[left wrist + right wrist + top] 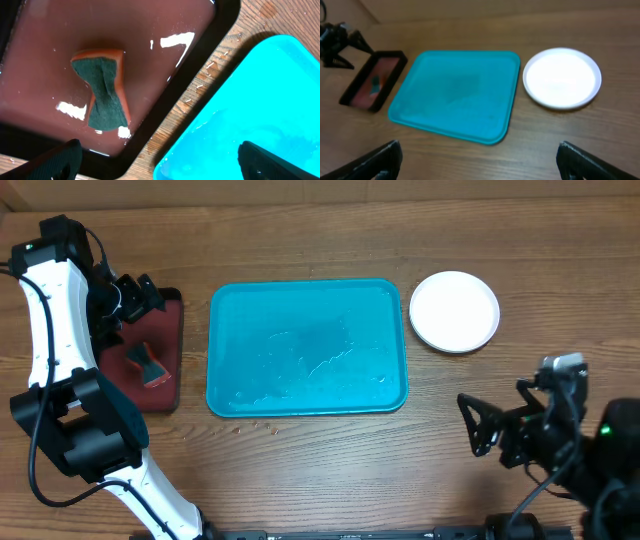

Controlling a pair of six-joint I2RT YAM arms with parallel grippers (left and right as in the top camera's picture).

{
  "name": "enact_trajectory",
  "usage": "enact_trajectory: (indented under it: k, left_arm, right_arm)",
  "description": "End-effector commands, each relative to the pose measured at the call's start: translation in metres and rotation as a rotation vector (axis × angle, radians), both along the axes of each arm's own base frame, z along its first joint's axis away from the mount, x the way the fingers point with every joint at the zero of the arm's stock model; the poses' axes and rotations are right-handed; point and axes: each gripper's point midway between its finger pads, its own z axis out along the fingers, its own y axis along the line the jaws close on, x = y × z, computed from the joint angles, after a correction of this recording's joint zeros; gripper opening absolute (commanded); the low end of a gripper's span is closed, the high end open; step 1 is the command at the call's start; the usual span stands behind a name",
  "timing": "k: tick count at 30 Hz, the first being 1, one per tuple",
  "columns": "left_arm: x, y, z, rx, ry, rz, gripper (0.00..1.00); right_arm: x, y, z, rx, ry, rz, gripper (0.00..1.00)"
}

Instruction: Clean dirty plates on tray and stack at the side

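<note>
**Robot arms flank wet turquoise tray, white plate set to one side**

Black fingertips of the left gripper (160, 162) frame the bottom of the left wrist view, spread wide with nothing between them. They hang over the dark red tray (165, 20) at the table's left end. On that tray's glossy, wet-looking floor lies a sponge (102, 92), bow-tie shaped, its dark green scrubbing face up and an orange layer showing at the edges.

From overhead, the left gripper (140, 292) sits above the far end of the dark red tray, with the sponge (148, 363) lying nearer the front. Just to the right, close to the dark red tray but apart from it, the turquoise tray (300, 310) lies flat at the middle of the wooden table (330, 470), its floor marked with pale streaks and droplets. Small pale specks (210, 70) dot the wood between the two trays.

A white plate (455, 311) rests on the table just beyond the turquoise tray's far right corner, outside its rim. Whether other plates lie beneath it cannot be told.

At the lower right, the right gripper (472, 425) is held over bare wood, well apart from plate and tray, its fingers likewise parted and holding nothing.
</note>
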Motion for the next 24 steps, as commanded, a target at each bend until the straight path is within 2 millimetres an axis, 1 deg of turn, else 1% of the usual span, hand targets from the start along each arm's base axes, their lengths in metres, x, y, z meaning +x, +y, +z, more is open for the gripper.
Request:
enact_trajectory:
  k: [1,5,10,12,15,18,24]
  left_arm:
    - [0.004,-0.003,0.012,0.007,-0.036,-0.023,1.0]
    - [0.004,-0.003,0.012,0.007,-0.036,-0.023,1.0]
    - [0.004,-0.003,0.012,0.007,-0.036,-0.023,1.0]
    - [0.004,-0.003,0.012,0.007,-0.036,-0.023,1.0]
    - [0.004,-0.003,0.012,0.007,-0.036,-0.023,1.0]
    - [0.004,-0.003,0.012,0.007,-0.036,-0.023,1.0]
    - [0.004,-0.003,0.012,0.007,-0.036,-0.023,1.0]
  right_arm:
    - [0.003,-0.001,-0.033,-0.01,-0.017,-0.006,1.0]
    - [0.01,0.004,-0.054,0.01,-0.137,0.018,1.0]
    - [0.016,0.007,-0.086,0.022,-0.257,0.034,1.0]
    - [0.019,0.008,-0.095,0.023,-0.307,0.035,1.0]
    - [0.022,0.008,-0.1,0.026,-0.392,0.035,1.0]
    - [0.024,0.007,-0.1,0.027,-0.471,0.031,1.0]
    - [0.029,0.0,-0.101,0.016,-0.563,-0.011,1.0]
